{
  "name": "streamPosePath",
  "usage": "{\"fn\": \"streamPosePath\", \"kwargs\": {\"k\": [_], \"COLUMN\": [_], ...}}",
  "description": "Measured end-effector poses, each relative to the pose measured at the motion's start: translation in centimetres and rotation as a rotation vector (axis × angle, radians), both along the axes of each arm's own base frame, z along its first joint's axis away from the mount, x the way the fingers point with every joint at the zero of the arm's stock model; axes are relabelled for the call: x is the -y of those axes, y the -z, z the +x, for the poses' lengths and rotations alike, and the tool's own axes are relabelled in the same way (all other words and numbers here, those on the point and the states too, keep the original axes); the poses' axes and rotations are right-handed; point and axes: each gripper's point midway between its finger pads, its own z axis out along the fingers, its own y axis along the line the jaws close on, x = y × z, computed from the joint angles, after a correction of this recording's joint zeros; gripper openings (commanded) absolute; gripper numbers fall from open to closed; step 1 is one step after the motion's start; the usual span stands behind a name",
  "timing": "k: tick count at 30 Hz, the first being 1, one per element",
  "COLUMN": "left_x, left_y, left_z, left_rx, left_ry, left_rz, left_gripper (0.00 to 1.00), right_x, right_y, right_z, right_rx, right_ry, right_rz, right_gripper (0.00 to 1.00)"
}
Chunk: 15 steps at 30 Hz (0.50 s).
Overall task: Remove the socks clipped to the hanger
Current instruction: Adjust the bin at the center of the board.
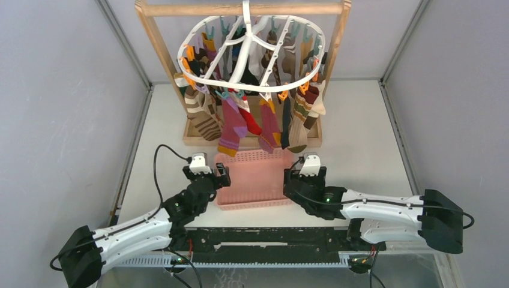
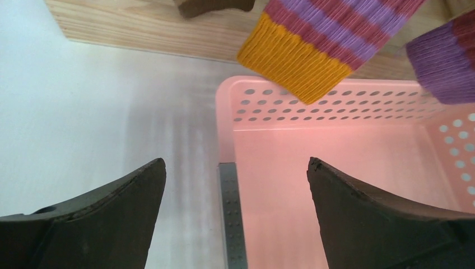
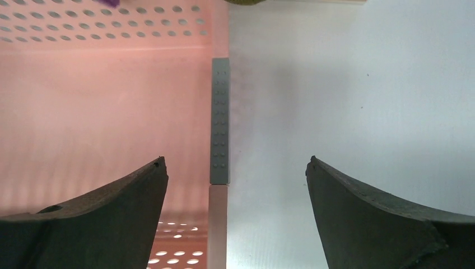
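The pink basket is lying on the white table, and I am giving all places relative to it. Just behind the far wall of the basket, a wooden stand is standing. The white hanger is hanging by its hook from the top bar of this stand, so it is above and behind the basket. The socks are hanging from the orange and teal clips around the ring, and every sock that I can see is still clipped. The lowest ones, striped in purple and red with a mustard cuff, are reaching down to just over the far wall of the basket.

The left gripper is hovering at the left rim of the basket. Its jaws are standing wide apart and are grasping nothing. In the left wrist view one finger is over the table and the other is over the inside of the basket, with a grey strip on the rim lying between them.

The right gripper is hovering at the right rim of the basket in the same way, released and grasping nothing. I cannot tell if either gripper is touching the rim.
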Motion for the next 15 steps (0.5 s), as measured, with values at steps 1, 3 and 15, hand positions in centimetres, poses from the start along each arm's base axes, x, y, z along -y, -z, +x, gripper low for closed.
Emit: {"fn": "streamPosePath", "kwargs": {"k": [1,3,15], "left_x": [-0.2,-0.6,-1.5], "left_y": [0.1,0.3,-2.9], "left_z": [0.0,-0.1,-0.4], "left_rx": [-0.003,-0.008,0.064], "left_ry": [-0.008,-0.019,-0.038], "left_rz": [0.010,0.024,-0.045], "left_gripper": [1.00,1.00,1.00], "right_x": [0.0,-0.1,-0.7], "right_y": [-0.4,-1.2,-7.3], "right_z": [0.0,0.0,-0.4], "right_rx": [0.008,0.023,0.139], "right_ry": [-0.006,-0.015,-0.132], "right_rz": [0.008,0.029,0.181], "right_gripper": [1.00,1.00,0.85]}}
